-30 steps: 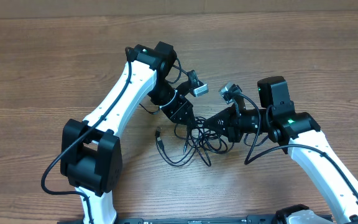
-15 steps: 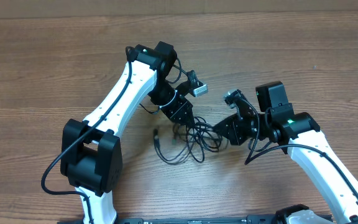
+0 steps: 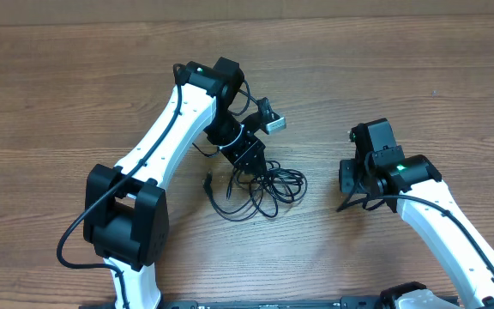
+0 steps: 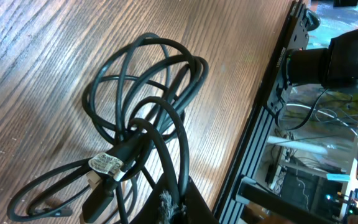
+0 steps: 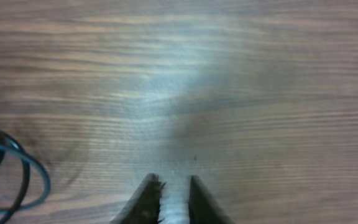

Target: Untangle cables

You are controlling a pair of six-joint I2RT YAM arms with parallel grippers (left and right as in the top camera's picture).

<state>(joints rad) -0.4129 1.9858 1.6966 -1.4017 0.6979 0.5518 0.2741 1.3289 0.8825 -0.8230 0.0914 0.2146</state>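
The cables (image 3: 262, 190) lie as one tangled bundle of thin black loops on the wooden table, between the two arms. A loose plug end (image 3: 208, 181) sticks out at the bundle's left. My left gripper (image 3: 249, 165) is at the bundle's top edge, shut on strands of it. In the left wrist view the loops (image 4: 148, 112) spread out ahead of the fingers (image 4: 173, 210), and a plug with a white label (image 4: 107, 163) lies among them. My right gripper (image 3: 346, 178) is right of the bundle, apart from it. In the right wrist view its fingers (image 5: 171, 182) stand slightly open and empty, with one cable loop (image 5: 18, 160) at the far left.
The wooden table (image 3: 418, 77) stretches on all sides. The table's front edge with a black rail (image 4: 272, 124) shows in the left wrist view. A thicker black robot wire (image 3: 356, 204) hangs by the right arm.
My right gripper has let go of the cables and drawn back to the right. The bundle has slackened and shifted slightly left. The left arm has hardly moved.
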